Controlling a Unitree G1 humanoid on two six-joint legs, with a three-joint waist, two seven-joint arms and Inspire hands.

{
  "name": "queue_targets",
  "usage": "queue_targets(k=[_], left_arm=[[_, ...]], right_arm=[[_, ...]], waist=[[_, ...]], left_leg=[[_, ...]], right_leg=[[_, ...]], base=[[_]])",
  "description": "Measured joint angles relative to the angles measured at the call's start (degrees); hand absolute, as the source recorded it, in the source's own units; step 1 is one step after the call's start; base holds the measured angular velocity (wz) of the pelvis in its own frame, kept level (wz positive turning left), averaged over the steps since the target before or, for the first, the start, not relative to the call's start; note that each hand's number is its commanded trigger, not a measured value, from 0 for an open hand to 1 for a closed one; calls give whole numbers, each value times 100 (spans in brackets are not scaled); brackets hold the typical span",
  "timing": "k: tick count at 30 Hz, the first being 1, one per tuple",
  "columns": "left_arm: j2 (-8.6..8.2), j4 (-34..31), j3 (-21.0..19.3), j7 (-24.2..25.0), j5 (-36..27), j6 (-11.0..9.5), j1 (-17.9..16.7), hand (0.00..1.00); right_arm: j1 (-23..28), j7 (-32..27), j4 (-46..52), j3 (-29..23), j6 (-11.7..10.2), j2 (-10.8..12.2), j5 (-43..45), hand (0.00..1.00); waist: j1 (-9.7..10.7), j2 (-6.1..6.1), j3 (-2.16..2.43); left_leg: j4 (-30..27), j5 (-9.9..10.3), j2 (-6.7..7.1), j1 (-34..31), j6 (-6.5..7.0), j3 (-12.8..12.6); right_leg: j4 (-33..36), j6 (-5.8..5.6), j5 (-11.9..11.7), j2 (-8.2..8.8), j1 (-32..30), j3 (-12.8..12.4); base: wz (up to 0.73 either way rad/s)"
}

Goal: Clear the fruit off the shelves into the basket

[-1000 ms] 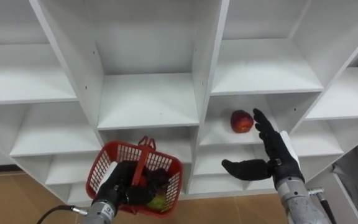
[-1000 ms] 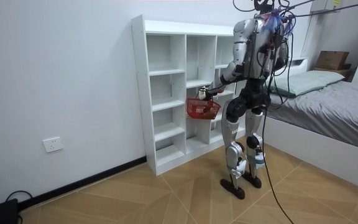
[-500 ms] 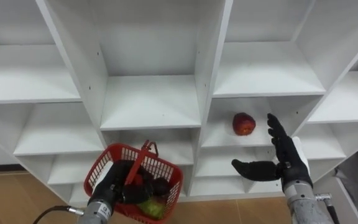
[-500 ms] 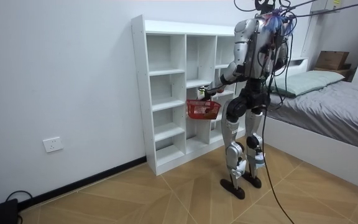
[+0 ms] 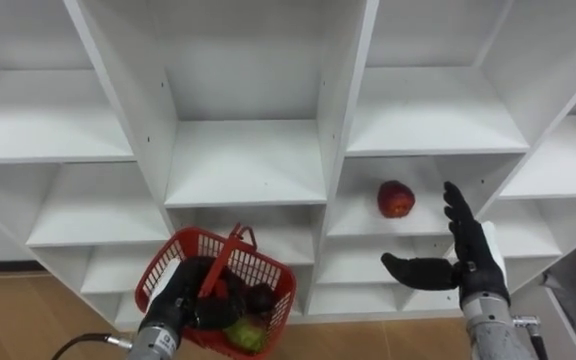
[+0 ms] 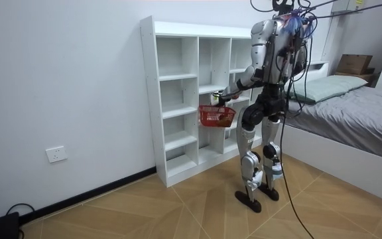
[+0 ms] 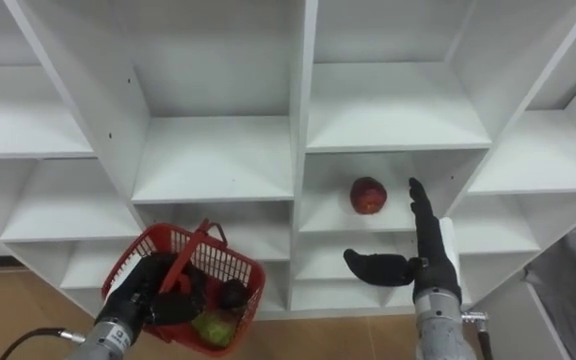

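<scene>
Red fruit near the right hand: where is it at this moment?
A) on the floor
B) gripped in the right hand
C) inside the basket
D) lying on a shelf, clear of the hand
D: the red fruit lies on the shelf, and the right hand is open to its right with a gap between them.

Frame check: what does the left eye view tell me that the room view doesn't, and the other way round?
Left eye view: a red apple on a right-column shelf, the open right hand close beside it without touching, and dark and green fruit inside the red basket. Room view: the robot standing upright on the wood floor facing the shelves, with a bed on the room view's right. Both: the white closet and that basket, held by the left hand.
</scene>
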State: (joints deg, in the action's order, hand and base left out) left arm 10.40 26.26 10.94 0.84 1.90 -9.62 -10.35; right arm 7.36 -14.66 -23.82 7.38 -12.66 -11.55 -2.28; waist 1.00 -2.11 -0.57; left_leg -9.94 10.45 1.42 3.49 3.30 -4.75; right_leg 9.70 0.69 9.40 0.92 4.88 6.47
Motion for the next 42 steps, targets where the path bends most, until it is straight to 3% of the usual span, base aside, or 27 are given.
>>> queue_targets(k=[8, 11, 14, 19, 22, 28, 35, 39, 40, 42], left_arm=[[-13, -29, -168, 216, 70, 16, -11, 100], [-6, -18, -183, 240, 101, 62, -7, 100], [-5, 182, -213, 313, 110, 65, 62, 100], [15, 276, -302, 347, 135, 88, 162, 100], [37, 398, -306, 321, 162, 95, 254, 100], [66, 699, -326, 318, 155, 187, 578, 100], [69, 717, -286, 312, 145, 221, 661, 100], [85, 808, -286, 306, 151, 224, 698, 100], [84, 808, -286, 309, 152, 225, 710, 100], [85, 810, -286, 313, 155, 225, 727, 100]], right_arm=[[-653, 89, -928, -91, 32, -147, -69, 0], [-844, 89, -1064, -195, 34, -234, -137, 0], [-1232, 92, -1449, -219, 38, -281, -270, 0], [-1902, 111, -1984, -268, 37, -380, -448, 0], [-2289, 169, -2281, -270, 36, -418, -452, 0], [-2683, 80, -2703, -421, 43, -467, -420, 0], [-2997, -168, -2726, -423, 102, -655, -444, 0], [-3098, -294, -2730, -430, 103, -698, -448, 0], [-3152, -317, -2766, -447, 105, -699, -442, 0], [-3247, -351, -2832, -473, 108, -702, -441, 0]], waist=[[-71, -78, 50], [-151, -86, 41], [-238, -121, 22], [-319, -247, -52], [-341, -254, -59], [-461, -245, -66], [-500, -251, -81], [-525, -239, -128], [-547, -231, -175], [-572, -227, -184]], left_leg=[[-193, -4, 9, -412, -1, 142], [-266, -7, 13, -587, -3, 201], [-297, -10, 12, -740, -5, 226], [-496, -22, 9, -1164, -9, 369], [-575, -23, 21, -1358, -5, 412], [-593, -43, 33, -1574, 2, 474], [-761, -46, 28, -2029, 3, 486], [-801, -52, 28, -2192, 6, 506], [-806, -52, 28, -2200, 6, 508], [-817, -53, 28, -2272, 6, 509]], right_leg=[[44, 10, -6, 15, -295, 130], [96, 10, -6, 21, -430, 176], [117, 12, -7, 23, -544, 214], [205, 32, -19, 77, -880, 394], [213, 36, -21, 94, -1032, 467], [305, 34, -20, 106, -1260, 516], [407, 35, -20, 113, -1677, 531], [419, 37, -21, 115, -1814, 557], [422, 38, -22, 115, -1822, 537], [451, 38, -22, 114, -1908, 531]], base=[[9], [10], [7], [16], [8], [4], [0], [0], [0], [0]])
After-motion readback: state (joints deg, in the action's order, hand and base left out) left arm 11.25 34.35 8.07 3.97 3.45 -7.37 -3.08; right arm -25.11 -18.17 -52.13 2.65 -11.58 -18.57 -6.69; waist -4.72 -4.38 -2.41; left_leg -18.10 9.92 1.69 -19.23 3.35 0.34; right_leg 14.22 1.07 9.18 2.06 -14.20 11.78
